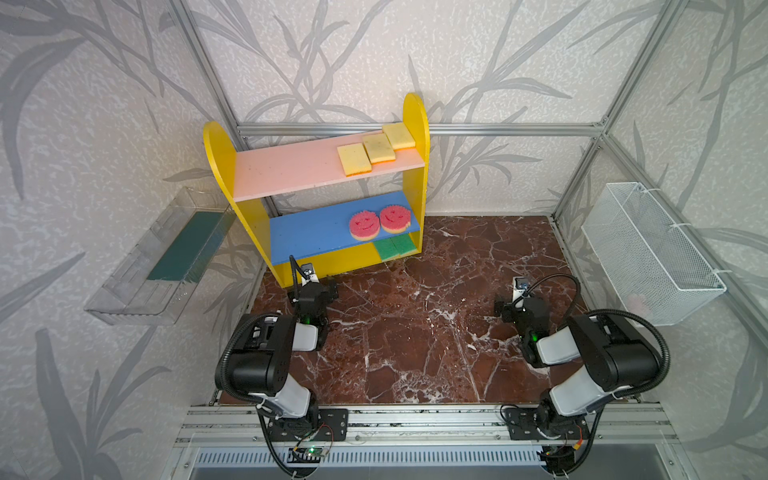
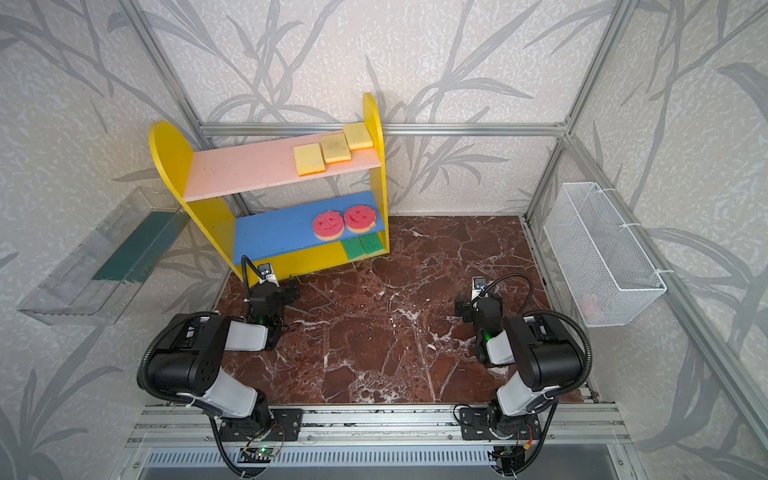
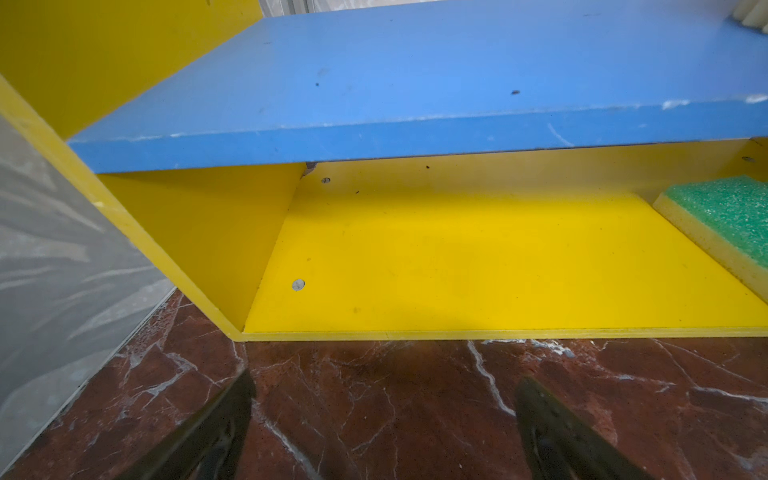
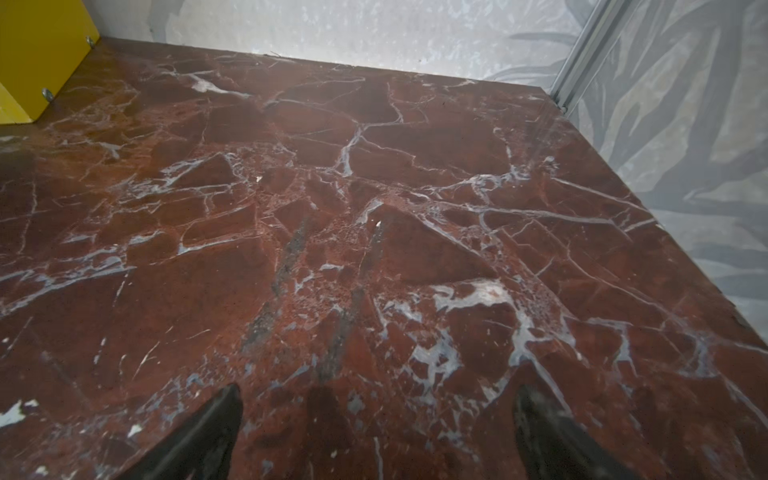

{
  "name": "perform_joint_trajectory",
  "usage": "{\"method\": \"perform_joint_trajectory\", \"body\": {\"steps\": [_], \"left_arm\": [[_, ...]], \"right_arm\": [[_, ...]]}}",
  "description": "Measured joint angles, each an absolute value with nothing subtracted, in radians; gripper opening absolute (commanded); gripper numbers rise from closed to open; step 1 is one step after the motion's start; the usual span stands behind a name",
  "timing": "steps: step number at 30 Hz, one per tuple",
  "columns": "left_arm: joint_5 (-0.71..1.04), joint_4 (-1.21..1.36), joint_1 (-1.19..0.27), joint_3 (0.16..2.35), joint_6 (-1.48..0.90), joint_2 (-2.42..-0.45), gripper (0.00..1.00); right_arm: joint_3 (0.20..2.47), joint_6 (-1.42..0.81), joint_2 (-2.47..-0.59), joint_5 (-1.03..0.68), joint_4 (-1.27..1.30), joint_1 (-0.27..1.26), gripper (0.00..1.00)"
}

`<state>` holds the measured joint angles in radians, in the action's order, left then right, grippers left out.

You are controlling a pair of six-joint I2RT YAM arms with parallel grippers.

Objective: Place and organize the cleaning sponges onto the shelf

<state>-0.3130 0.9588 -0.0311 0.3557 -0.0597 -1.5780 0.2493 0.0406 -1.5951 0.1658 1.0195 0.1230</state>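
Left claw [image 3: 384, 390] and right claw [image 4: 378, 399] both wide, empty; green sponges [image 1: 394, 248], seemingly two, on the shelf [image 1: 216, 153] at left claw's two o'clock.

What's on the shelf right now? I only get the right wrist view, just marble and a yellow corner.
Observer: Three yellow sponges sit in a row at the right end of the pink board, as a top view shows it.
Operator: And lower down?
Observer: Two round pink sponges lie side by side on the blue board, also toward its right end.
Operator: Anything at the bottom?
Observer: Two green sponges lie green face up on the base, tucked into its right end.
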Motion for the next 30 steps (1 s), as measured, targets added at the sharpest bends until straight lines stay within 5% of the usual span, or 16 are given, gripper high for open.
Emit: {"method": "perform_joint_trajectory", "body": {"steps": [4, 21, 30], "left_arm": [[-0.313, 0.959, -0.031, 0.356, -0.06, -1.578, 0.99], [-0.313, 0.961, -0.031, 0.356, -0.059, -1.578, 0.99], [-0.337, 1.15, -0.025, 0.228, -0.064, -1.596, 0.99]], "right_arm": [[0.392, 0.047, -1.569, 0.147, 0.953, 0.122, 0.99], [0.386, 0.054, -1.566, 0.13, 0.862, 0.122, 0.99], [0.205, 0.023, -1.586, 0.174, 1.1, 0.1, 0.99]]}}
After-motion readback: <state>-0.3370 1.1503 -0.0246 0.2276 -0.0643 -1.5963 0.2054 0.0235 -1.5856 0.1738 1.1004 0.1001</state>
